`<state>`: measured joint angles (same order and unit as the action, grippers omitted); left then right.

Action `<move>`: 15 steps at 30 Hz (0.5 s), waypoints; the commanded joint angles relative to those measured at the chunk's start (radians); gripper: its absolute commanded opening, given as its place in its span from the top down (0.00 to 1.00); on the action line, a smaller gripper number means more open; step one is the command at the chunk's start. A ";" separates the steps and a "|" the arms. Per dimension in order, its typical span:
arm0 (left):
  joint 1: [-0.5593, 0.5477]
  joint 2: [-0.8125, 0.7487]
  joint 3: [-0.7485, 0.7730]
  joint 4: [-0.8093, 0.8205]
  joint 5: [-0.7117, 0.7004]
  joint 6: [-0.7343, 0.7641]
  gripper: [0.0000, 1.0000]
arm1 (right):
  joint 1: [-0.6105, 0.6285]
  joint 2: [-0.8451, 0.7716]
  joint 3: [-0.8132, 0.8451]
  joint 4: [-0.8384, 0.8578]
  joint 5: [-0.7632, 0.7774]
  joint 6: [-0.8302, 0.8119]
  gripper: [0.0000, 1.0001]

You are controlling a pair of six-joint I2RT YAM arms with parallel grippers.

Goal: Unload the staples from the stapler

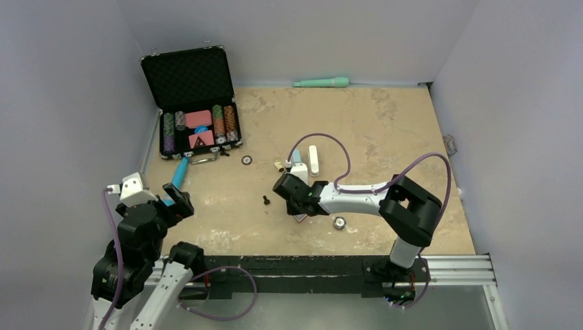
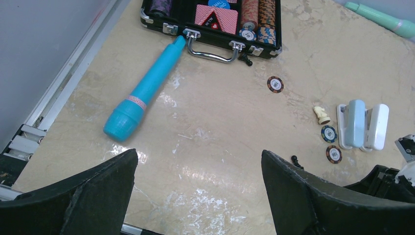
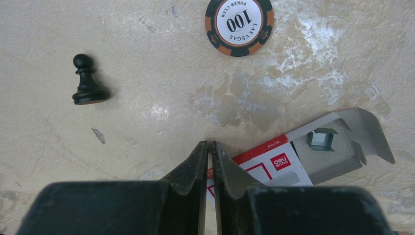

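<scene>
The stapler (image 1: 306,161) is white and light blue and lies opened flat on the table beyond my right arm; it also shows in the left wrist view (image 2: 363,125). My right gripper (image 1: 283,187) is shut, its tips (image 3: 210,143) close together just above the table at the corner of a red-and-white staple box (image 3: 288,164). The box's grey flap is open and a block of staples (image 3: 320,139) shows inside. I see nothing held between the fingers. My left gripper (image 1: 180,199) is wide open and empty (image 2: 198,156), far left of the stapler.
An open black poker case (image 1: 196,103) stands at the back left, a teal cylinder (image 1: 179,173) in front of it. A black pawn (image 3: 87,81) and a 100 chip (image 3: 239,22) lie near my right gripper. A mint tool (image 1: 322,82) lies by the back wall.
</scene>
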<state>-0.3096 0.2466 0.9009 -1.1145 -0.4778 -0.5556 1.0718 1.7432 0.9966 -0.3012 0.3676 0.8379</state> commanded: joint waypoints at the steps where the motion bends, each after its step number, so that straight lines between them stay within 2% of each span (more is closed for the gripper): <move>1: 0.004 0.019 -0.009 0.042 0.012 0.022 0.00 | 0.004 -0.099 0.011 -0.030 -0.017 0.008 0.89; 6: 0.003 0.045 -0.017 0.066 0.080 0.046 0.03 | 0.002 -0.209 0.040 -0.058 -0.001 -0.019 0.85; 9: 0.002 0.077 -0.018 0.084 0.147 0.060 0.06 | -0.018 -0.248 0.055 -0.082 0.013 -0.034 0.76; 12: 0.000 0.118 -0.025 0.118 0.277 0.066 0.08 | -0.085 -0.298 0.026 -0.081 0.015 -0.039 0.65; 15: -0.011 0.201 -0.041 0.138 0.451 0.046 0.09 | -0.159 -0.373 -0.016 -0.060 -0.011 -0.063 0.63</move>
<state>-0.3099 0.3592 0.8799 -1.0519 -0.2680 -0.5224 1.0027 1.4616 1.0138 -0.3542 0.3485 0.8097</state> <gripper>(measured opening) 0.919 0.359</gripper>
